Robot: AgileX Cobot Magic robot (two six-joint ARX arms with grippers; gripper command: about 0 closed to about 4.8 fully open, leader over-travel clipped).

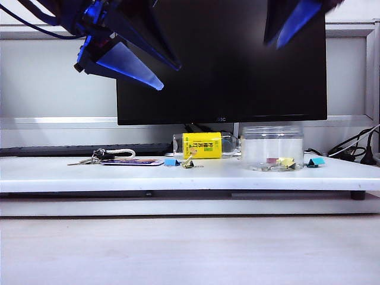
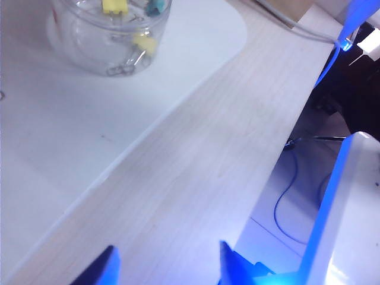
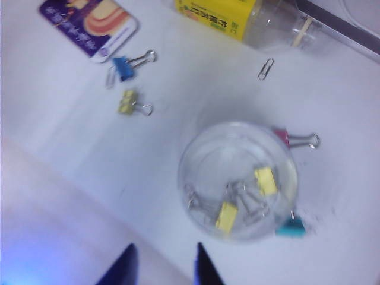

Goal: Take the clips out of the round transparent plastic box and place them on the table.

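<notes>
Worktop (image 1: 71,175): white, carries round transparent plastic box (image 3: 237,181) containing yellow clips (image 3: 227,216).
Left end effector (image 2: 166,264): spread wide, empty, aloft.
Right end effector (image 3: 163,264): parted, empty, above box.

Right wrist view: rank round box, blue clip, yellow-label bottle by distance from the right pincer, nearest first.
1. Round transparent plastic box: closest to the right pincer, yellow clips inside.
2. Blue clip: farther out on the table, beside the card.
3. Yellow-label bottle: farthest, lying along the table's back edge.
</notes>
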